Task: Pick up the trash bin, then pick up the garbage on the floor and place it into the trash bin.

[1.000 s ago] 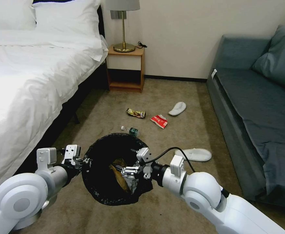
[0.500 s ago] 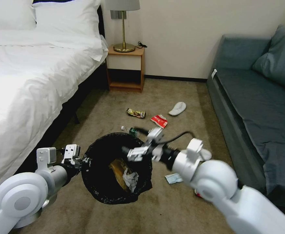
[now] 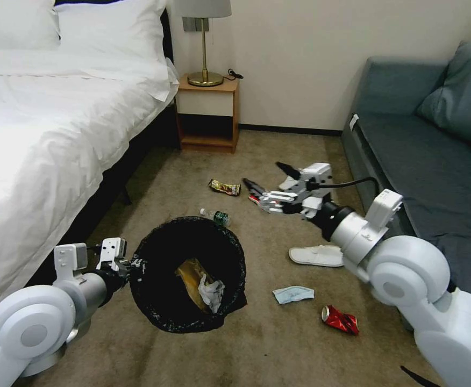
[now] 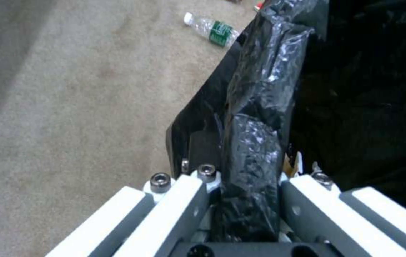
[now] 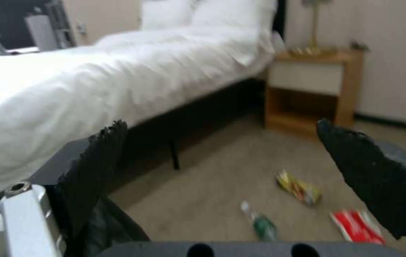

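The left gripper point(image 3: 130, 263) is clamping the near-left rim of the bin point(image 3: 155, 314), its fingers pinched over a fold of the black bag point(image 4: 255, 117) (the left wrist view is showing the plastic wedged tight between them). The bin is hanging above the carpet point(image 3: 278, 355) in front of the robot, mouth up and tipped a little toward the camera. To do this step well, I judge that this arm should be keeping the mouth level and steady, since the bag is slippery and the hold is on one edge alone.

Inside the bin a tan paper bag point(image 3: 190, 274) and a crumpled white tissue point(image 3: 212, 292) are lying together on the bottom. The liner is looking glossy, crinkled and thin, with a wide round mouth.

Just beyond the bin a small bottle point(image 3: 216, 216) is lying on its side, and farther back a gold wrapper point(image 3: 225, 187). The right gripper point(image 3: 268, 181) is hovering above the red packet point(image 5: 357, 225), fingers spread wide and holding nothing. It should, I think, be coming down squarely over one piece, low enough to catch flat packaging.

To the right, a blue mask point(image 3: 293, 294), a white slipper point(image 3: 317, 256) and a crushed red can point(image 3: 340, 320) are lying on the carpet, near each other but apart.
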